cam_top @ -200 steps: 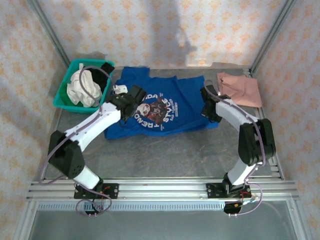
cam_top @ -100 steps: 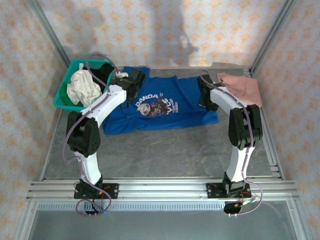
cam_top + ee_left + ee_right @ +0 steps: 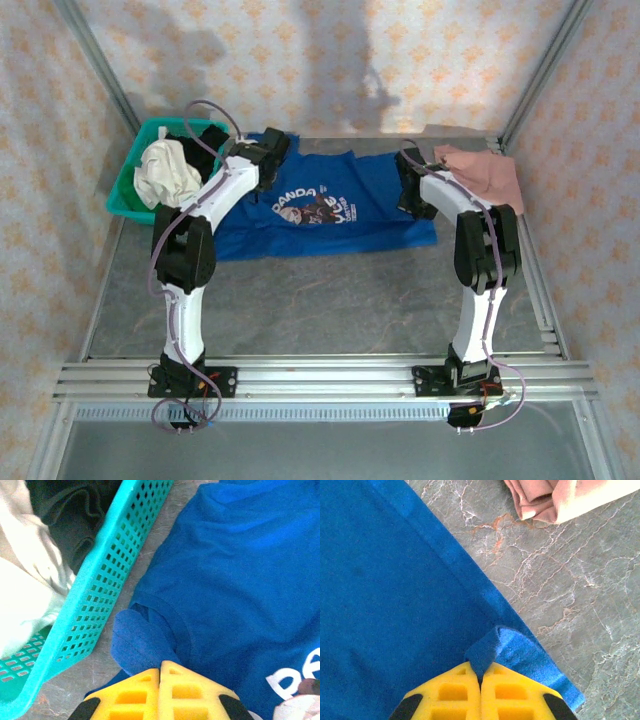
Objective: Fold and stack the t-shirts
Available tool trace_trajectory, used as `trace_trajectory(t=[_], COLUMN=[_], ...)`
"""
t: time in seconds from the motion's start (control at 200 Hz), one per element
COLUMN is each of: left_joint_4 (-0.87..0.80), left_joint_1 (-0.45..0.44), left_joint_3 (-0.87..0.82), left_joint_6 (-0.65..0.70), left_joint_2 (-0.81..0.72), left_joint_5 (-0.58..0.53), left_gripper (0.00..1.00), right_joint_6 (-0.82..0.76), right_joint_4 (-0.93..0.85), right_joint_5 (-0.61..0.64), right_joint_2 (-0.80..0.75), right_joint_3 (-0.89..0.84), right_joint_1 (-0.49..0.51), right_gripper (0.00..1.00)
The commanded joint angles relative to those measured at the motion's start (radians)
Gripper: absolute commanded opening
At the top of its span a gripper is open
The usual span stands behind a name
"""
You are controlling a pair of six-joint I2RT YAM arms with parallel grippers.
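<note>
The royal blue t-shirt (image 3: 340,215) is being folded at the back of the table with its round graphic and white lettering up. My left gripper (image 3: 266,156) is at the shirt's left shoulder, beside the basket. In the left wrist view it (image 3: 161,664) is shut on blue cloth by the bunched sleeve (image 3: 142,640). My right gripper (image 3: 408,190) is at the shirt's right edge. There it (image 3: 481,672) is shut on a pinched fold of the blue hem (image 3: 495,642). The dusty pink t-shirt (image 3: 485,172) lies folded at the back right; a corner of it (image 3: 540,500) lies just beyond the blue hem.
A teal plastic basket (image 3: 122,195) stands at the back left with white cloth (image 3: 165,175) and dark cloth in it; its perforated wall (image 3: 107,575) is close to my left fingers. Bare marbled table (image 3: 330,300) stretches from the shirt to the near rail.
Both arms have stretched toward the back of the table, folding the near side of the blue shirt over. The left gripper has ended close beside the basket.
</note>
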Motion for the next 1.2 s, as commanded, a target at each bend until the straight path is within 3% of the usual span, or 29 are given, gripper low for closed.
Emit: trace_trajectory(t=[0.0,0.265,0.656,0.681,0.751,0.871,1.031,1.116,1.196], left_joint_4=[-0.049,-0.044,-0.119,-0.126,-0.145,-0.182,-0.174,-0.144,-0.094], left_joint_1=[0.016,0.046,0.077,0.078,0.082,0.083,0.08,0.052,0.013], left_joint_3=[0.004,-0.034,0.109,0.124,0.163,0.219,0.166,0.07,-0.043], left_joint_6=[0.005,0.006,0.01,0.011,0.015,0.034,0.044,0.046,0.04], left_joint_2=[-0.048,-0.061,0.087,0.095,0.115,0.119,0.023,-0.053,-0.127], left_joint_5=[-0.035,-0.026,0.013,0.013,0.021,0.033,0.04,0.022,0.072], left_gripper=[0.0,0.0,0.0,0.05,0.3,0.39,0.58,0.58,0.57], right_joint_6=[0.013,0.014,-0.013,-0.012,-0.019,-0.029,-0.037,-0.047,-0.038], right_joint_4=[0.031,0.075,-0.004,-0.014,-0.02,-0.064,0.018,0.156,0.219], right_joint_5=[0.014,0.023,0.05,0.061,0.076,0.098,0.066,-0.026,-0.118], right_joint_2=[-0.073,-0.097,0.101,0.104,0.097,0.067,-0.089,-0.176,-0.185], right_joint_3=[-0.026,-0.045,0.12,0.13,0.143,0.173,0.008,-0.161,-0.238], right_joint_1=[-0.005,-0.007,-0.024,-0.024,-0.026,-0.026,-0.006,0.024,0.049], right_gripper=[0.0,0.0,0.0,0.0,0.11,0.44,0.59,0.61,0.6])
